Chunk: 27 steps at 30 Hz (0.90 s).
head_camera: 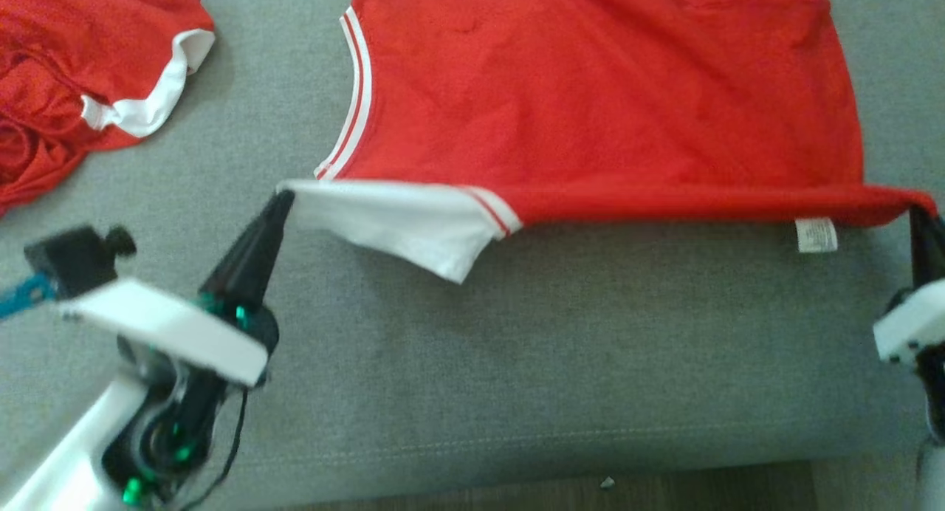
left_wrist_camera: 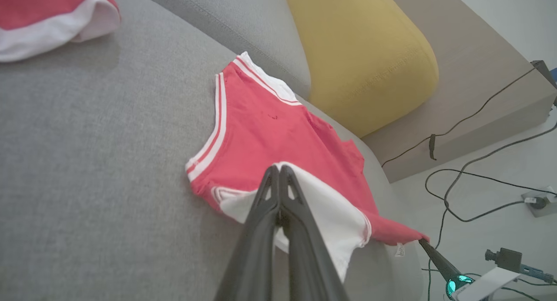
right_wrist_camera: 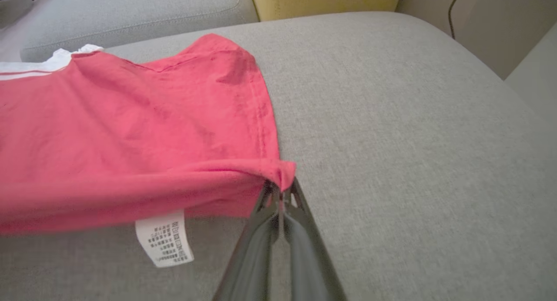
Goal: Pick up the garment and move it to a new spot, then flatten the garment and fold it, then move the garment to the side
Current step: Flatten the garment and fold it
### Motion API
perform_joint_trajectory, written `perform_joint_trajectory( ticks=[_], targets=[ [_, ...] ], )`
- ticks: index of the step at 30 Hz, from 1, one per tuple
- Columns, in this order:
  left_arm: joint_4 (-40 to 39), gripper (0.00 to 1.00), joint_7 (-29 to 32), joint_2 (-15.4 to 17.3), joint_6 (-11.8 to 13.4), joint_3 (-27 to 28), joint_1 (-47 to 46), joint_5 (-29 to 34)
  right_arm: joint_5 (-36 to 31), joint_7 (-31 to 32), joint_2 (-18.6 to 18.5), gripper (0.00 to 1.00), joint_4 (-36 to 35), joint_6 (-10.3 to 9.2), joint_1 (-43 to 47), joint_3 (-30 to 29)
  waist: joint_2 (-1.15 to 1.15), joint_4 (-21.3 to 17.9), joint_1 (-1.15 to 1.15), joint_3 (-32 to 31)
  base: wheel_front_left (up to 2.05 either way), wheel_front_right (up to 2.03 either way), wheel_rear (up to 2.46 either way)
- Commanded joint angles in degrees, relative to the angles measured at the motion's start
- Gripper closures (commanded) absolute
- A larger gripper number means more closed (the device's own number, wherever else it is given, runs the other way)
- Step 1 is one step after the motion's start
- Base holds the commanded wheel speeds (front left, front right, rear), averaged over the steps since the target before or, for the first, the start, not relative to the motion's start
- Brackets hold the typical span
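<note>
A red shirt (head_camera: 605, 105) lies spread on the grey sofa seat (head_camera: 517, 363), its near edge stretched between both grippers. The left gripper (head_camera: 284, 197) has its jaws clenched on the white sleeve (head_camera: 399, 219). The right gripper (head_camera: 919, 212) has its jaws clenched on the red corner near the care label (head_camera: 816, 235). A second red garment (head_camera: 66, 75) lies crumpled well apart.

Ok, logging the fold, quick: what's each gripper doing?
Left gripper: shut on the garment, at its white sleeve.
Right gripper: shut on the garment, red hem corner.

Your lighting: soft, even, bright; faint shadow beneath the garment (head_camera: 605, 112). Head view blurred; wrist views sharper, edges bowed.
</note>
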Motion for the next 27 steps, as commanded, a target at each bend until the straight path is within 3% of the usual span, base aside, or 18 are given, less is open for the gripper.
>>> perform_joint_trajectory(
  ticks=[1, 7, 15, 16, 18, 19, 20, 21, 23, 24, 27],
  targets=[
    [0.5, 1.0, 0.2, 0.7, -0.8, 2.3, -4.8, 0.7, -0.3, -0.7, -1.5, 1.0, -0.6, 0.2, -2.6, 1.5, 0.0, 0.0, 0.0, 0.7, 0.0, 0.0, 0.0],
    [10.7, 1.0, 1.5, -3.5, -4.4, 0.6, -14.7, 3.4, -1.0, -2.9, -2.2, 1.0, 6.9, 0.2, -10.4, 2.0, 0.0, -0.2, 0.0, 3.5, 0.0, 0.0, 0.0],
    [20.0, 1.0, 1.2, -6.7, -8.2, -1.5, -23.2, 7.7, -3.1, -7.7, -0.9, 0.98, 13.3, 0.2, -17.5, 1.3, 0.0, -0.3, 0.0, 7.7, 0.0, 0.0, 0.0],
    [20.9, 1.0, 0.7, -7.0, -9.3, -1.9, -24.2, 8.6, -3.2, -8.5, -0.6, 0.84, 14.2, 0.2, -18.3, 1.1, 0.0, -0.3, 0.0, 8.3, 0.0, 0.0, 0.0],
    [23.1, 1.0, -0.5, -7.4, -11.5, -2.8, -25.7, 10.5, -3.4, -10.0, -0.3, 0.75, 16.1, 0.2, -19.5, 0.8, 0.0, -0.1, 0.0, 9.0, 0.0, 0.0, 0.0],
    [24.5, 1.0, -1.2, -7.9, -11.9, -2.8, -26.0, 10.9, -3.5, -11.0, -0.1, 0.58, 16.9, 0.2, -20.0, 0.6, 0.0, -0.1, 0.0, 9.2, 0.0, 0.0, 0.0],
    [25.8, 1.0, -1.8, -8.3, -12.4, -2.9, -26.2, 11.4, -3.7, -12.0, 0.1, 0.06, 17.7, 0.2, -20.5, 0.6, 0.0, -0.1, 0.0, 9.3, 0.0, 0.0, 0.0],
    [27.0, 0.94, -2.2, -8.7, -12.8, -3.0, -26.3, 11.7, -3.9, -13.1, 0.3, 0.0, 18.2, 0.2, -20.8, 0.9, 0.0, -0.1, 0.0, 9.3, 0.0, 0.0, 0.0],
    [29.1, 0.21, -2.5, -9.6, -13.5, -3.3, -25.9, 11.4, -3.4, -16.1, 0.7, 0.0, 18.8, 0.2, -21.2, 1.3, 0.0, -0.1, 0.0, 9.0, 0.0, 0.0, 0.0],
    [29.8, 0.0, -2.7, -9.7, -13.7, -3.4, -25.8, 11.6, -3.1, -17.4, 0.9, 0.0, 19.1, 0.2, -21.1, 1.5, 0.0, -0.2, 0.0, 8.7, 0.0, 0.0, 0.0],
    [30.5, 0.0, -4.2, -9.5, -13.3, -2.9, -24.9, 14.1, -2.3, -22.0, 1.0, 0.0, 18.9, 0.2, -20.2, 2.0, 0.0, -0.3, 0.0, 7.3, 0.0, 0.0, 0.0]
  ],
)
